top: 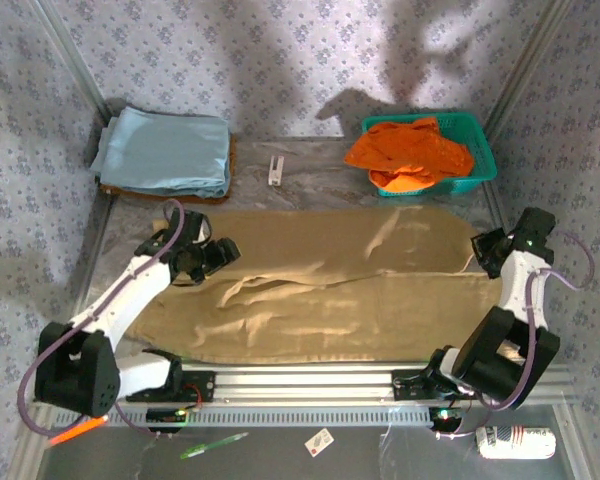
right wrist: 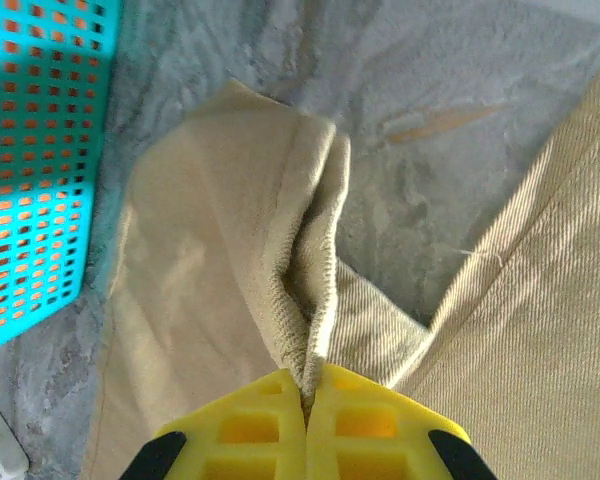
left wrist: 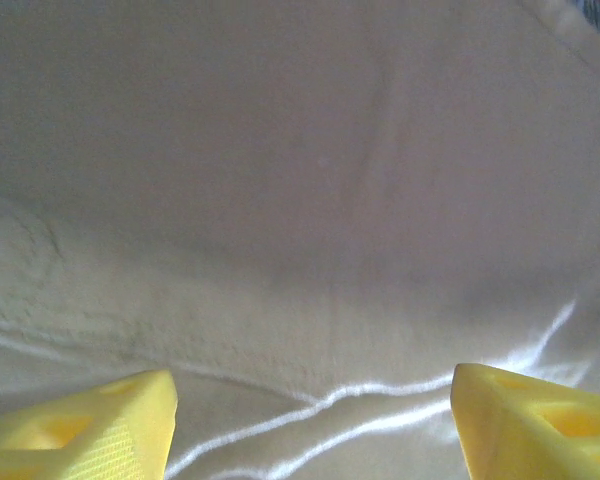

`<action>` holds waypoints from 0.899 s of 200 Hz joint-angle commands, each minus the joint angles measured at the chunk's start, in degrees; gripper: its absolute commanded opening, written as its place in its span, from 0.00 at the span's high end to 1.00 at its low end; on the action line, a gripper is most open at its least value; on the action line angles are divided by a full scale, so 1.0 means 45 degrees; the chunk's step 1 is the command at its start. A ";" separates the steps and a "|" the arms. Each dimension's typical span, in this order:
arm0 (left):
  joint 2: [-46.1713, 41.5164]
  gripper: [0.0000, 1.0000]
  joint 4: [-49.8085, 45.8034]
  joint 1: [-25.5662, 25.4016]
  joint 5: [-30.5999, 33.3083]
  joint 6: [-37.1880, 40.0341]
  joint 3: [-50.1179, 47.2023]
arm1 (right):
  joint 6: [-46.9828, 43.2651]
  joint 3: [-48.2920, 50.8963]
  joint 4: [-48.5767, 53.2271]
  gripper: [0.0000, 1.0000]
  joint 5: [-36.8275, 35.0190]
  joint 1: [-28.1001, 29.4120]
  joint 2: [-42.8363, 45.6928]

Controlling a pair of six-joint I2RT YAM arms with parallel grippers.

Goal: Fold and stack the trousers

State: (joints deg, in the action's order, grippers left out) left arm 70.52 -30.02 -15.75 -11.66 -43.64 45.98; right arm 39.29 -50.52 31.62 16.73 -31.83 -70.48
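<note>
The tan trousers (top: 330, 285) lie spread lengthwise across the table, both legs flat with a few wrinkles near the left. My left gripper (top: 212, 255) hovers over their left end, its yellow fingers (left wrist: 80, 430) wide open above wrinkled tan cloth (left wrist: 300, 200), nothing between them. At the right end my right gripper (top: 483, 252) is shut on a pinched fold of the trousers' edge (right wrist: 305, 300). The cloth rises from the grey table into the closed yellow fingertips (right wrist: 242, 425).
A folded light blue cloth (top: 165, 150) sits on a brown mat at the back left. A teal basket (top: 478, 160) with an orange garment (top: 410, 150) stands at the back right, close to the right gripper. A small white object (top: 277, 168) lies between them.
</note>
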 commanded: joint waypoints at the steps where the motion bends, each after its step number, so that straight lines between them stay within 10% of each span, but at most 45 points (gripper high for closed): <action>1: 0.0827 0.27 0.0995 0.0411 0.0506 -0.0394 0.0673 | -0.0562 -0.0100 0.0138 1.00 -0.0575 -0.0176 0.0395; 44: 0.3786 0.27 0.2647 0.1310 0.0999 -0.1233 0.1152 | -0.0354 0.0064 -0.0318 0.97 -0.0326 -0.0404 -0.0868; 78: 0.5174 0.30 0.3604 0.2420 0.0467 -0.1786 0.0660 | -0.0380 0.0425 0.0144 0.54 -0.0734 -0.0445 -0.1073; 107: 0.5242 0.30 0.3491 0.3317 0.0884 -0.1845 0.0284 | -0.0469 0.0788 0.0555 0.40 -0.1340 -0.0381 -0.0232; 180: 0.7047 0.30 0.2966 0.4511 0.0493 -0.0699 0.2139 | -0.0110 0.0376 -0.0127 0.30 -0.2137 0.0035 0.0148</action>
State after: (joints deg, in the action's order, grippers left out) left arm 96.77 -13.52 3.86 -10.28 -50.17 52.56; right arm 38.24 -46.48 32.16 9.13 -31.29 -66.65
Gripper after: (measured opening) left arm 0.698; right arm 0.698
